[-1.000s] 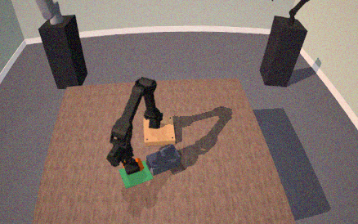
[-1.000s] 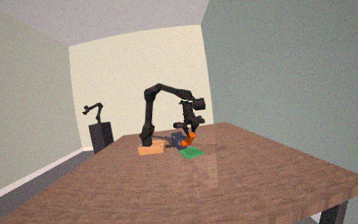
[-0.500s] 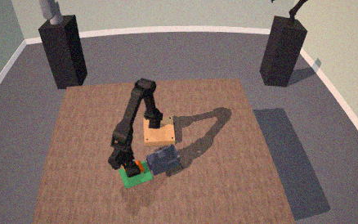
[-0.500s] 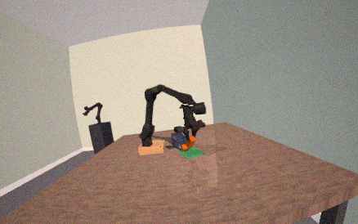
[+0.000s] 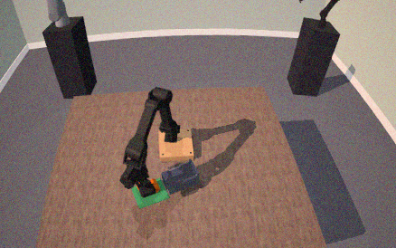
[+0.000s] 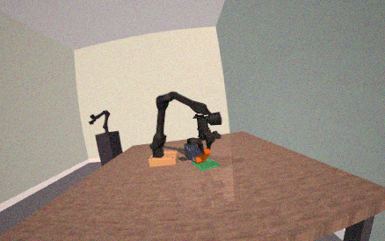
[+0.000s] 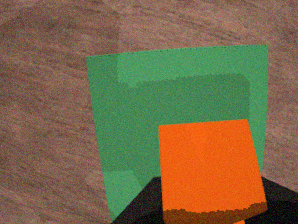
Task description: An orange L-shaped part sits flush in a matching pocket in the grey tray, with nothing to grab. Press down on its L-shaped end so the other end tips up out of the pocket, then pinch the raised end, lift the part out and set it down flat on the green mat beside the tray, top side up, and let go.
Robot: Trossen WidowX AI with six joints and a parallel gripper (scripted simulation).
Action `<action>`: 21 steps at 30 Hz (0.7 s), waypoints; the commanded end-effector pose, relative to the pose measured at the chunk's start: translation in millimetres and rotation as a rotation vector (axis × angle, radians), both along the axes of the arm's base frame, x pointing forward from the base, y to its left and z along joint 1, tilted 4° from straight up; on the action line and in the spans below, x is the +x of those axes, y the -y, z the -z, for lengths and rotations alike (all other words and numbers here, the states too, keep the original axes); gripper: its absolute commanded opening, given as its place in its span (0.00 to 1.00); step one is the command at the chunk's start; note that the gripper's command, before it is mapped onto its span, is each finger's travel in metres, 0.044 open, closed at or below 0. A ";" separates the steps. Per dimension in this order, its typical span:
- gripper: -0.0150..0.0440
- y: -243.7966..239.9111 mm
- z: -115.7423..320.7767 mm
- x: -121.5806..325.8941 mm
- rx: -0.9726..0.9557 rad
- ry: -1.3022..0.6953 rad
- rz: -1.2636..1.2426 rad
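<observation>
The orange part is out of the tray. It is held over the green mat and looks slanted in the exterior view. My gripper is shut on the part, with one black finger on either side of it in the wrist view. A shadow falls on the mat beyond the part. The part's lower end is close to the mat; whether it touches is unclear. The grey tray stands beside the mat, its pocket hard to make out.
The arm's orange-tan base block sits behind the tray on the brown wooden table. The tray stands right against the mat's side in the top view. Dark pedestals stand on the floor beyond the table.
</observation>
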State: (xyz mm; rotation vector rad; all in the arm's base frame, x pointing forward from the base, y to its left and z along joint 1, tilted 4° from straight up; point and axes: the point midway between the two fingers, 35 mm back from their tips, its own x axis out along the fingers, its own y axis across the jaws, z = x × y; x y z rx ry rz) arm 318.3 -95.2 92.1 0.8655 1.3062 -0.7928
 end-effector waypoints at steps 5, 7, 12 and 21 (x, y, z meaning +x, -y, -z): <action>0.48 0.0 -0.1 0.0 0.000 0.000 0.000; 0.57 0.0 -0.1 0.0 0.000 0.000 0.000; 0.79 0.4 -13.3 0.5 0.001 0.001 0.000; 0.93 -1.2 -88.3 -8.8 0.004 0.002 0.001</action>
